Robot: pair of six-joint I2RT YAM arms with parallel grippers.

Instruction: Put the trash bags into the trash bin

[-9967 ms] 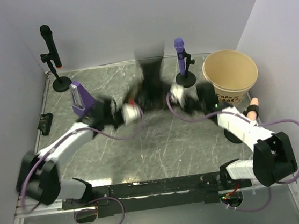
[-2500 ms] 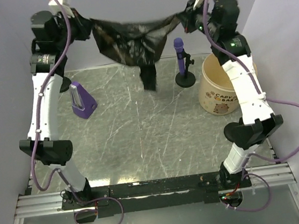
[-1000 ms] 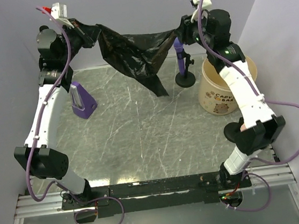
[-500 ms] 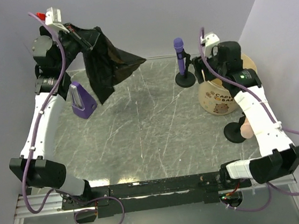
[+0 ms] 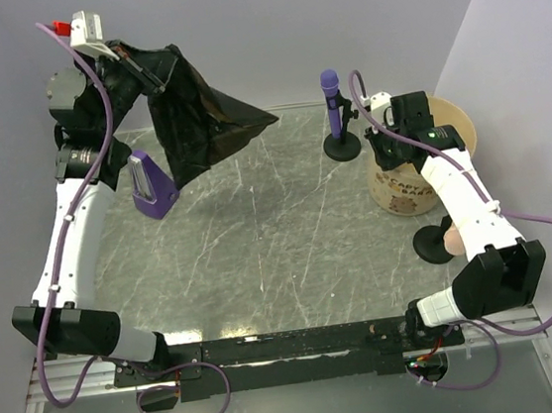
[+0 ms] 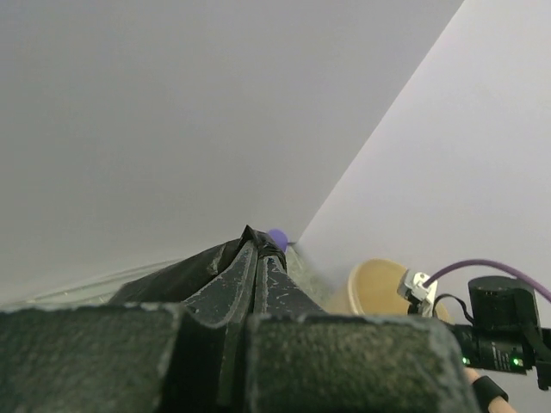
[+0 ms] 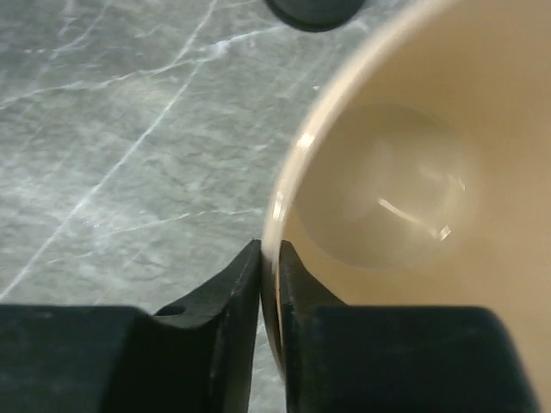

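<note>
Presently the left fingers (image 6: pixel 103 361) are pressed fully together on the top edge of the trash bag (image 5: pixel 196 116). The bag hangs as a slack black sheet high above the back-left part of the desk (image 5: pixel 292 255), with its long axis running downward. The right fingers (image 7: pixel 225 292) stand narrow, one outside and one inside the rim of the bin (image 5: pixel 409 189), pinching its wall on the side facing the bag. The bin stands upright at the right of the desk, with nothing visible inside, and lies well apart from the bag and to the bag's right. The coming move probably requires the left arm to carry the bag rightward and lower it into the bin's mouth.
</note>
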